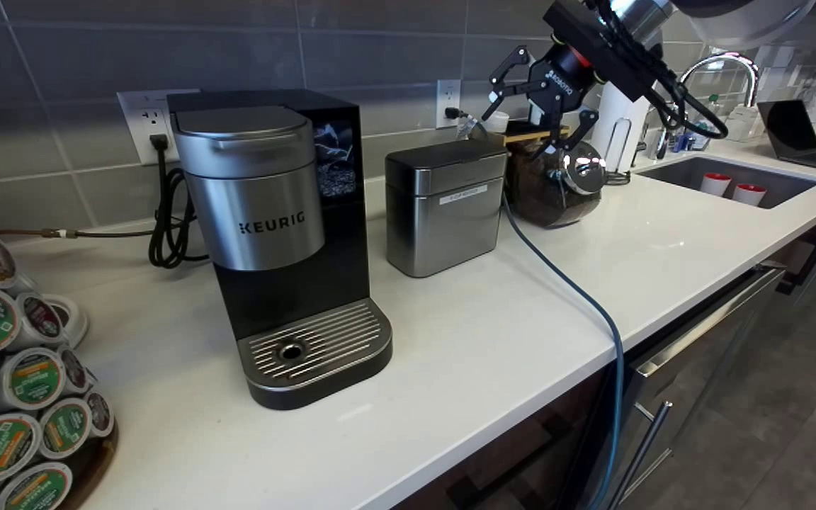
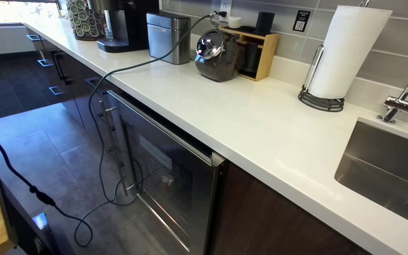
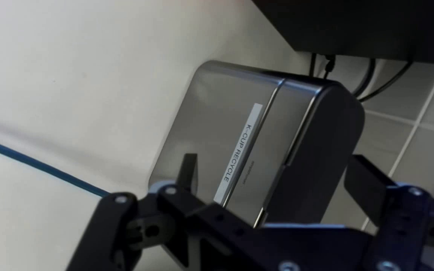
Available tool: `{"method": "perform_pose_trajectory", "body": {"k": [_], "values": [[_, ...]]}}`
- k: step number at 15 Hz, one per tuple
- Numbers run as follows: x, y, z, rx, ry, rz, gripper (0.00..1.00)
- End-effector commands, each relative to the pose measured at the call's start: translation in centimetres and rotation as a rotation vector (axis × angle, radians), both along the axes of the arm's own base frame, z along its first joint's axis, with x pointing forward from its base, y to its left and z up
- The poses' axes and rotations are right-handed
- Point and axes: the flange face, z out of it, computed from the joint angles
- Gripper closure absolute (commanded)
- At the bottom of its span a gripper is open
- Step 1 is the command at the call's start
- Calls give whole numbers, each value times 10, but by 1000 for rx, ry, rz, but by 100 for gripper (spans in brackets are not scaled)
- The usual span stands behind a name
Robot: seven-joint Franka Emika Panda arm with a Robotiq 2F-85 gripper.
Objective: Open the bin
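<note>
The bin [image 1: 443,223] is a small boxy brushed-steel container with a dark flat lid and a white label on its front. It stands upright on the counter with its lid shut, and also shows in an exterior view [image 2: 168,40]. In the wrist view the bin [image 3: 209,113] is seen tilted, with the label "K-CUP RECYCLE" readable. My gripper [image 1: 514,129] is open and empty, in the air above and beside the bin, on the side away from the coffee maker. In the wrist view the open fingers [image 3: 275,171] are spread, with the lower part of the bin's picture hidden behind them.
A Keurig coffee maker [image 1: 266,191] stands close on one side of the bin. A dark round glass jar [image 1: 553,184] and a wooden rack [image 2: 269,56] stand on the other side. A blue-green cable [image 1: 578,287] runs past the bin over the counter edge. A tiled wall is behind.
</note>
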Motion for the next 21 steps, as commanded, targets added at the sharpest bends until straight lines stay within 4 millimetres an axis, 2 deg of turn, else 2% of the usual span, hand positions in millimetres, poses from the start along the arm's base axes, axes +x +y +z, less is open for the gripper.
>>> {"method": "perform_pose_trajectory", "body": {"k": [1,5,9,13,14,16,19,21], "values": [[1,-16,-4,115,-54,-104,0],[-2,-22,-16,161,-140,-186,0],[-21,-17,-25,159,-256,-202,0],[-39,-15,-43,133,-232,-170,0],[-24,-8,-36,148,-251,-180,0],[-29,-11,-43,137,-240,-172,0],[-30,-14,-43,133,-241,-172,0],[-25,-5,-51,201,-224,-214,0]]}}
